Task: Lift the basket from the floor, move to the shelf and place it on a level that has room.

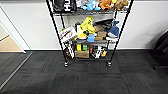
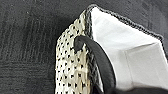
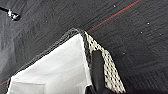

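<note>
One dark grey carpet-tile floor (image 1: pixel 82 77) spreads before one black wire shelf (image 1: pixel 88 32) on castors, which stands against the white wall with three crowded tiers in the head view: plush toys and a black bag above, toys and boxes below. One basket (image 2: pixel 72 67) appears close in each wrist view, cream weave with dark specks, white lining and a dark loop handle (image 2: pixel 100 60) apiece, with carpet beneath it. Whether either pincer is wide, narrow or gripping, I cannot tell.
</note>
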